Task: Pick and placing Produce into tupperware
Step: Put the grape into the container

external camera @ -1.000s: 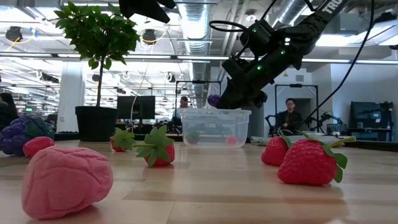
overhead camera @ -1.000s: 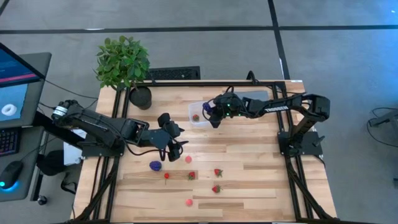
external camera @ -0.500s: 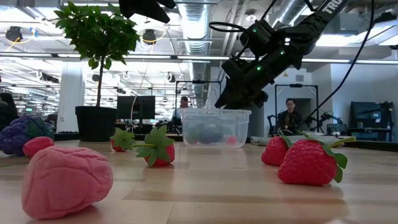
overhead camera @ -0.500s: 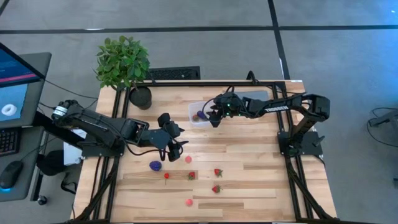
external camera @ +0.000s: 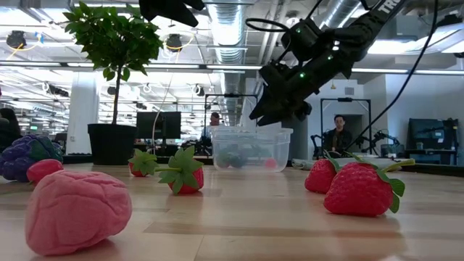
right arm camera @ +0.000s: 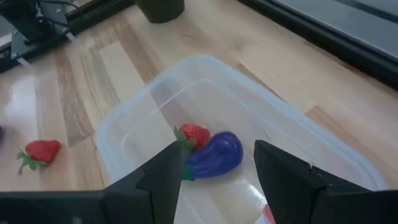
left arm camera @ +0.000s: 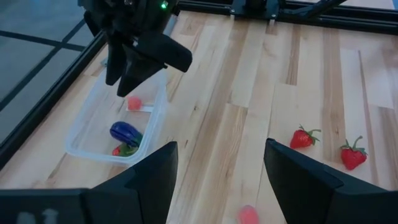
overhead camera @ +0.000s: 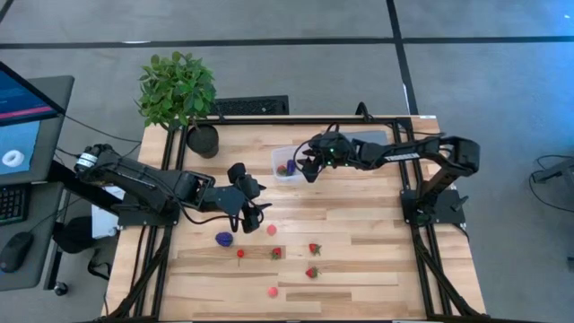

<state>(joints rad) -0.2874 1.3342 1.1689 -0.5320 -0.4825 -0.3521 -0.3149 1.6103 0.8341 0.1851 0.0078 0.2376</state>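
purple piece (right arm camera: 214, 155) dropped into tupperware (right arm camera: 134, 118) | right gripper (overhead camera: 303, 168) empty, parted | left gripper (overhead camera: 254, 212) parted

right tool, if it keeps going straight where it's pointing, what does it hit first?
Probably the purple eggplant lying in the clear box, right between the open right tool's fingers, with a strawberry touching it. Depth is hard to judge; it hangs above the box.

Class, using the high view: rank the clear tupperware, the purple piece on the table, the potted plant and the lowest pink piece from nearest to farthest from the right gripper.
1. Tupperware: directly beneath the right gripper.
2. Purple piece: on the table by the left arm.
3. Potted plant: far-left table corner; too close to call with the purple piece.
4. Lowest pink piece: near the table's front edge, farthest.
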